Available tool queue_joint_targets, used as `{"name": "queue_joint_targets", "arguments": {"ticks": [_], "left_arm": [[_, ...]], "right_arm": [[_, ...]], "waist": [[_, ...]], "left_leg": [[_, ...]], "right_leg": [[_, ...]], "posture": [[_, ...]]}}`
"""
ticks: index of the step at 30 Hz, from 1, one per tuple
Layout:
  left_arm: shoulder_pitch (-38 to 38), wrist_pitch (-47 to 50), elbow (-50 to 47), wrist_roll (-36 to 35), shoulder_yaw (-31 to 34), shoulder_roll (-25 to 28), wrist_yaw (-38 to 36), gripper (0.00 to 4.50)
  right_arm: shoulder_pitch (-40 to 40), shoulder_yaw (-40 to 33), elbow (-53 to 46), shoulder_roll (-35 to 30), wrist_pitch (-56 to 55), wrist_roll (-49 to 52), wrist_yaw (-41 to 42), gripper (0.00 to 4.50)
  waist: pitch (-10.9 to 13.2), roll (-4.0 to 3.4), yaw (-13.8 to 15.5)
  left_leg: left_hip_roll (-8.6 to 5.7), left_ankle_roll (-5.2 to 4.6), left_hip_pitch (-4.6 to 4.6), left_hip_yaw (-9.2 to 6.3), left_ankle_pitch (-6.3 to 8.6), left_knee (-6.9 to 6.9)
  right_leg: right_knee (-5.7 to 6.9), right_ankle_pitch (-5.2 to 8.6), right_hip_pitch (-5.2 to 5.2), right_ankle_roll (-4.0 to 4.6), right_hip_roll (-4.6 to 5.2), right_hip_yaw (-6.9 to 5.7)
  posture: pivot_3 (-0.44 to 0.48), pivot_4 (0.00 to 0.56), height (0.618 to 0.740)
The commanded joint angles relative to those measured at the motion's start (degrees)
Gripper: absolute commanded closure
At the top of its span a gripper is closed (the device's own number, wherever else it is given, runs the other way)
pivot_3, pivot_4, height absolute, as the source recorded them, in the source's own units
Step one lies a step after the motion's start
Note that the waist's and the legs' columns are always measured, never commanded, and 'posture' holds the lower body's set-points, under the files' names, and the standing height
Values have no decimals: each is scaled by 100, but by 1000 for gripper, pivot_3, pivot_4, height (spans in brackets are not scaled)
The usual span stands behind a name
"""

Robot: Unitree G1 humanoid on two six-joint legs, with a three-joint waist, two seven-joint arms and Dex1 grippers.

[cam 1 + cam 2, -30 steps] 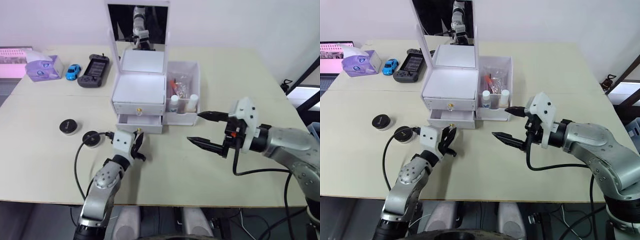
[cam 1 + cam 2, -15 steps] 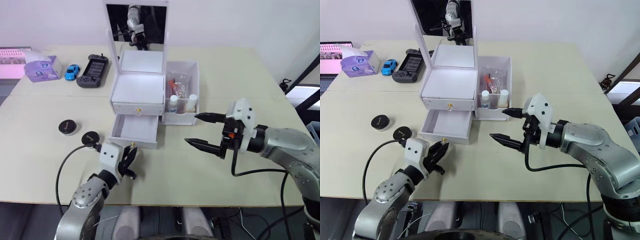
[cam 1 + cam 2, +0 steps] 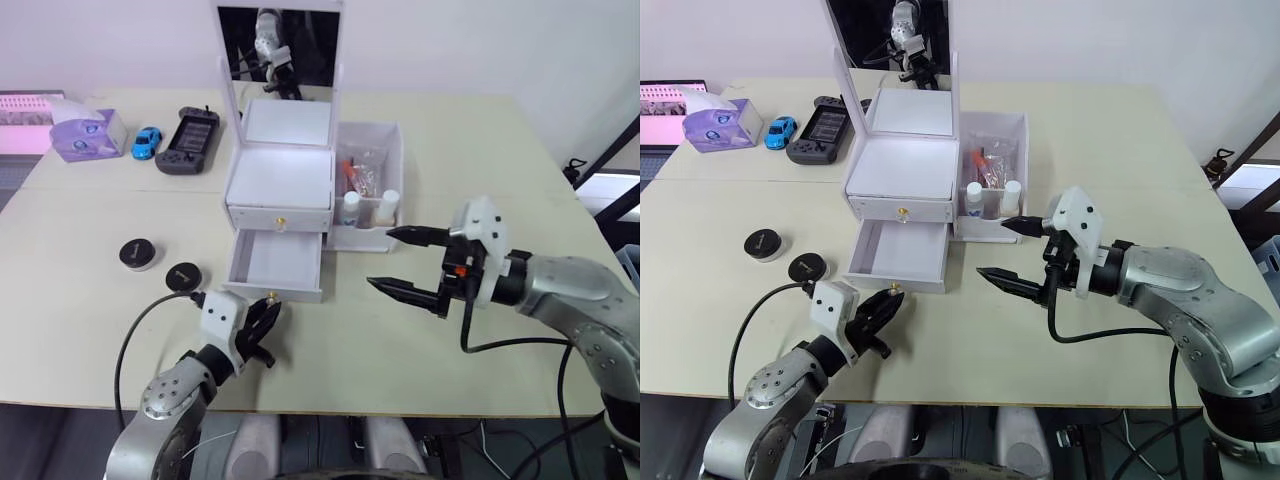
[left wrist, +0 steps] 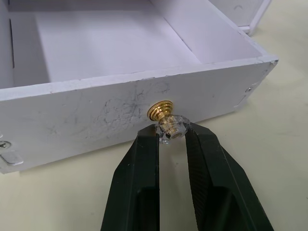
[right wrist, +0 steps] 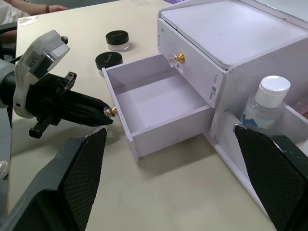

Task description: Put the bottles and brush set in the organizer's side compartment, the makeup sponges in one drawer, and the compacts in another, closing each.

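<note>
Beige surface (image 3: 480,150), seam running across its left part. On it: white organizer (image 3: 300,190) at centre, lower drawer (image 3: 275,265) pulled out; two black compacts (image 3: 137,254) (image 3: 182,276) to its left, close together. At the back left sit a lilac tissue box (image 3: 88,136), a small blue toy car (image 3: 147,143) and a dark handheld game console (image 3: 188,140).

The organizer (image 3: 902,172) stands at twelve o'clock with its lower drawer (image 3: 898,255) pulled open, and the left gripper (image 3: 885,312) at seven o'clock is pinching the drawer's knob. Two compacts (image 3: 807,267) sit at nine o'clock on the table (image 3: 1120,150). The right gripper (image 3: 1005,252) hovers at three o'clock, fingers spread, beside the side compartment (image 3: 990,175) holding the bottles (image 3: 973,198).
</note>
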State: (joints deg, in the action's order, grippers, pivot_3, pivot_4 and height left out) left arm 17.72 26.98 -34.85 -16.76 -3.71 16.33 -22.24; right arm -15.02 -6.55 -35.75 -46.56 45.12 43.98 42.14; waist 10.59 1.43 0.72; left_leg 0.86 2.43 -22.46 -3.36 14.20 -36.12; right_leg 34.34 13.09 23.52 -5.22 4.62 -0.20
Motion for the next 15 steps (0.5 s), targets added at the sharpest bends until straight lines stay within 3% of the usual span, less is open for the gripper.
{"name": "queue_joint_targets", "arguments": {"ticks": [1, 6, 9, 15], "left_arm": [[238, -56, -107, -156, 11, 104, -161, 2883], [504, 88, -434, -1659, 767, 551, -1242, 232], [701, 92, -485, -2570, 1600, 1127, -2008, 81], [396, 192, 108, -3531, 3004, 1912, -2437, 81]], "right_arm": [[-80, -60, -55, -15, -113, 20, 83, 0], [-56, -32, -13, -29, -181, -63, 192, 0], [-136, -111, 104, -69, -214, -58, 291, 0], [-42, -371, 597, -194, -486, -95, 711, 0]], "waist": [[0, 0, -1], [2, -2, -6], [3, -8, -13], [7, -14, 2]], "left_leg": [[0, -1, -1, 0, 1, 0], [7, -5, -1, -2, 4, 1], [9, -4, 0, -2, 4, 1], [8, -4, -1, 4, 4, -5]], "right_leg": [[-1, 0, 0, 0, 0, 0], [1, 4, 6, -7, -4, -5], [0, 4, 10, -6, -5, -7], [-13, 3, 5, -5, 2, -6]], "posture": [[0, 150, 740], [0, 150, 740], [0, 150, 740], [0, 150, 740]]}}
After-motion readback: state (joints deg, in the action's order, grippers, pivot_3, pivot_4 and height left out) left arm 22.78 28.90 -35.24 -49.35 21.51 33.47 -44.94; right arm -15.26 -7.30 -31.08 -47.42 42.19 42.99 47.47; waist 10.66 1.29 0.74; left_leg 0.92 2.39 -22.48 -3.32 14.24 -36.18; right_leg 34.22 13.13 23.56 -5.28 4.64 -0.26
